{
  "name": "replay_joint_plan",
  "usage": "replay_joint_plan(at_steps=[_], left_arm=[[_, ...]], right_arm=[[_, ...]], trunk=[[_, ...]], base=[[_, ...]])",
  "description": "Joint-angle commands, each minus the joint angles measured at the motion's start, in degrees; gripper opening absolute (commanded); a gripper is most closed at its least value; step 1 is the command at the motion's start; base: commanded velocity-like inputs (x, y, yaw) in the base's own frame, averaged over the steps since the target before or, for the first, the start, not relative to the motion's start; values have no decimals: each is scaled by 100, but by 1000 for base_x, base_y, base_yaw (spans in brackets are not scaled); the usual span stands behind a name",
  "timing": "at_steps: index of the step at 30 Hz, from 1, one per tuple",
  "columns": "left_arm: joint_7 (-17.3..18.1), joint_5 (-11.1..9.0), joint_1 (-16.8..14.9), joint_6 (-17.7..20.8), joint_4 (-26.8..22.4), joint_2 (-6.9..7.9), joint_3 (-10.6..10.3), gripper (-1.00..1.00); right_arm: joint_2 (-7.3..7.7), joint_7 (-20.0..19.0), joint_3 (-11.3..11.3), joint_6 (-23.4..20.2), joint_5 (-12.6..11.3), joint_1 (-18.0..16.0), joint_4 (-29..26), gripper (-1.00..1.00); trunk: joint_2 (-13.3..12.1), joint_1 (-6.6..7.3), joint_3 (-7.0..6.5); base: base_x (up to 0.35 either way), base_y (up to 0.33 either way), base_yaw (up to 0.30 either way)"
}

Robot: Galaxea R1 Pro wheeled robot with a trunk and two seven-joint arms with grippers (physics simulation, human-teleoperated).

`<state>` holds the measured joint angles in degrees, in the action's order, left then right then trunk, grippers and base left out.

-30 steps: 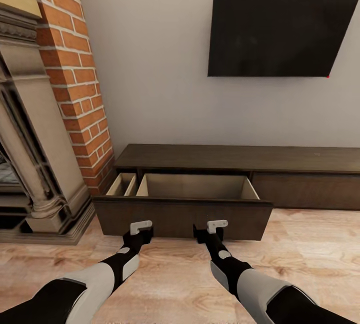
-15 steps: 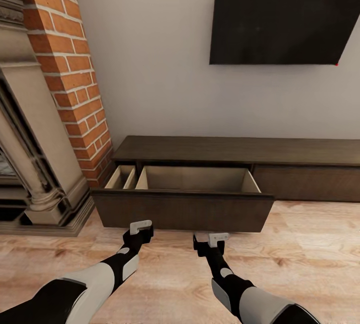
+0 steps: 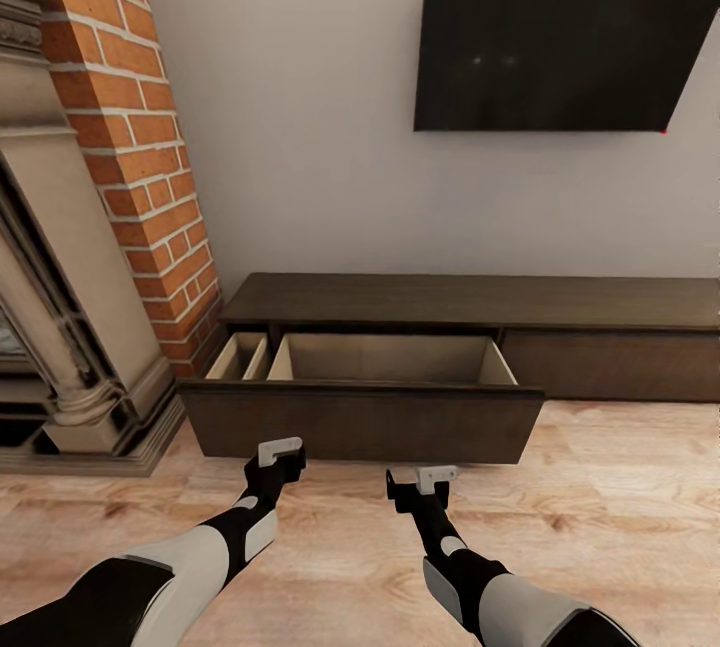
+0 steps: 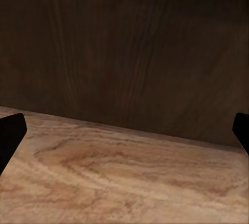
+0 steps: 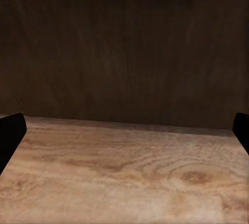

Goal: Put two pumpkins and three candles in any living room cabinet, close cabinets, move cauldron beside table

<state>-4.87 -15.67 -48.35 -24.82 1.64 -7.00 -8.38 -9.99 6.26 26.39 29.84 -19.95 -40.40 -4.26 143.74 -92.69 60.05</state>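
Note:
The cabinet [image 3: 480,299] is a long, low dark-brown unit against the wall under the TV. Its left drawer front [image 3: 360,422] stands pulled out, and the pale interior [image 3: 390,359] holds nothing that I can see. A narrower compartment [image 3: 243,355] shows at its left end. My left gripper [image 3: 281,454] is low at the foot of that drawer front. My right gripper [image 3: 425,482] hangs a little short of it. In both wrist views the dark drawer front [image 4: 124,47] [image 5: 124,42] is close ahead, and the fingertips [image 4: 10,130] [image 5: 10,130] sit far apart, open and holding nothing. The pumpkins, candles, cauldron and table are out of view.
A brick column [image 3: 140,147] and an ornate stone fireplace [image 3: 60,327] stand left of the cabinet, close to the open drawer's corner. A black TV [image 3: 560,27] hangs on the wall above. Wood floor [image 3: 620,507] stretches to the right.
The view has shifted a little, so the camera moved. My right gripper has drawn back from the drawer front. The left gripper stays near it, and the drawer stays open.

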Motion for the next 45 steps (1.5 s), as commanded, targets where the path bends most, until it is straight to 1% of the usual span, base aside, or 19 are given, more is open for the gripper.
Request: replay_joint_plan(at_steps=[1, 14, 25, 37, 45], left_arm=[[-21, -32, -8, -42, 28, -3, -50, 100], [-22, -39, -6, -66, 47, -3, -50, 100], [-22, -41, -6, -52, 56, -3, -49, 100], [-22, -41, -7, -42, 56, -3, -45, 100], [-22, -41, -1, -41, 56, -3, -44, 100]], right_arm=[[-1, 34, 50, 13, -26, -3, 4, 100], [-1, 32, 50, 13, -26, -3, 4, 100], [-1, 34, 50, 13, -26, -3, 4, 100], [-1, 34, 50, 13, -26, -3, 4, 100], [-1, 34, 51, 13, -26, -3, 4, 100]], trunk=[[2, 1, 5], [2, 1, 4], [2, 1, 4], [2, 1, 4], [2, 1, 4]], base=[[17, 0, -11], [274, 0, -1], [61, 0, 0], [288, 0, 0], [56, 0, 0]])
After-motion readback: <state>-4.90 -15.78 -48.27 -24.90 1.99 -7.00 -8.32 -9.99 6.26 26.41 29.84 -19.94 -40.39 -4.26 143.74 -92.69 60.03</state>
